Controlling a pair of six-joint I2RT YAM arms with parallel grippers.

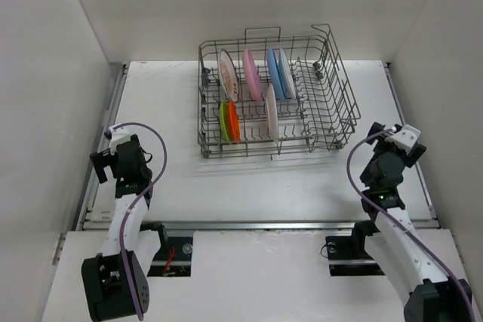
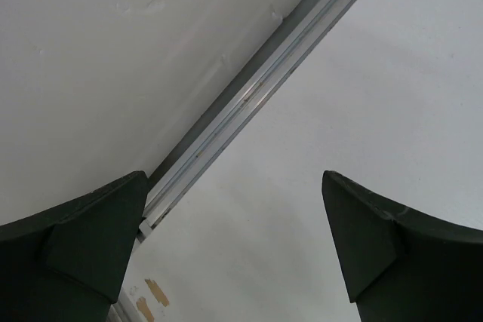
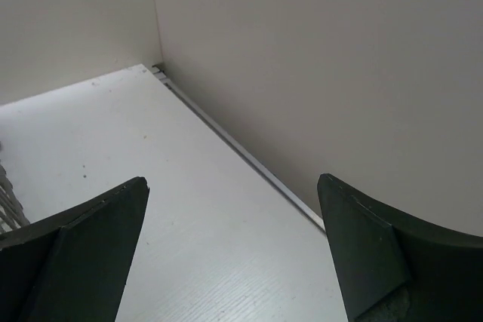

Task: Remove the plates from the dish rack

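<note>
Wide apart, holding nothing: black wedge jaws of left gripper (image 2: pixel 234 216), likewise right gripper (image 3: pixel 234 216), above matte white table (image 3: pixel 189 148). Well ahead, between both: large grey wire dish rack (image 1: pixel 337 111), small round plates (image 1: pixel 252 75) standing upright inside, orange, lime, pink, blue, white. Probably light, rigid, glossy, slippery, chippable; best pinched across exposed top rim.

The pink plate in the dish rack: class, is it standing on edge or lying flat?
Standing on edge: the pink plate shows only as a narrow sliver inside the dish rack.
</note>
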